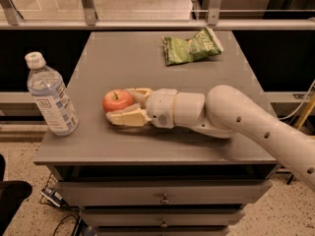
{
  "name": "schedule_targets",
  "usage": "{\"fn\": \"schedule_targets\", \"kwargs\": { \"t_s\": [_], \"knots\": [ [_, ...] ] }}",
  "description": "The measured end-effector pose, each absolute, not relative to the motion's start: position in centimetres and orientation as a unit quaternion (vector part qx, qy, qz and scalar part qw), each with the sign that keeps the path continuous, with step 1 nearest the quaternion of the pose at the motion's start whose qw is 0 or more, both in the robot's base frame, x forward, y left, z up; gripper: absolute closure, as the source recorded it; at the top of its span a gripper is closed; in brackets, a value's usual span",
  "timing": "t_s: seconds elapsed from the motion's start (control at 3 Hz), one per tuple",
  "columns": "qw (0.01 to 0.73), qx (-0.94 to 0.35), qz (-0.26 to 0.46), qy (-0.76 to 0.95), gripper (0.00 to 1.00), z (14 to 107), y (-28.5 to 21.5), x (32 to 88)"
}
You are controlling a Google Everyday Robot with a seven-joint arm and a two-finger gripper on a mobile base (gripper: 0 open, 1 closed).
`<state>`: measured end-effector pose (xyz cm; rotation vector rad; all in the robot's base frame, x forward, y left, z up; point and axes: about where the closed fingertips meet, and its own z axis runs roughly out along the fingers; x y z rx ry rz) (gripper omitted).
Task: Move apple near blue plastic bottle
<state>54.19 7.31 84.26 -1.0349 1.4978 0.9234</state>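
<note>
The red-orange apple (117, 101) is between the two cream fingers of my gripper (120, 104), low over the grey table top (123, 58) near its front left. The gripper is shut on the apple, one finger (127, 117) in front of it and one behind. The blue plastic bottle (50, 96), clear with a white cap and a blue-and-white label, stands upright at the table's left edge, a short gap to the left of the apple. My white arm (246, 124) reaches in from the right.
A green snack bag (192, 46) lies at the back right of the table. Drawers with small knobs (164, 199) sit under the table top. A metal railing (147, 23) runs behind the table. The floor lies below on the left.
</note>
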Motion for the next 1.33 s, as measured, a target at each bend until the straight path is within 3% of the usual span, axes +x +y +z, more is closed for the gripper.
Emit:
{"fn": "schedule_targets", "kwargs": {
  "t_s": [0.67, 1.0, 1.33],
  "knots": [
    [0.510, -0.493, 0.363, 0.604, 1.00, 85.3, 10.9, 50.4],
    [0.509, -0.497, 0.362, 0.602, 0.85, 85.4, 11.2, 50.2],
    [0.509, -0.498, 0.363, 0.601, 0.62, 85.4, 11.3, 50.1]
  ]
}}
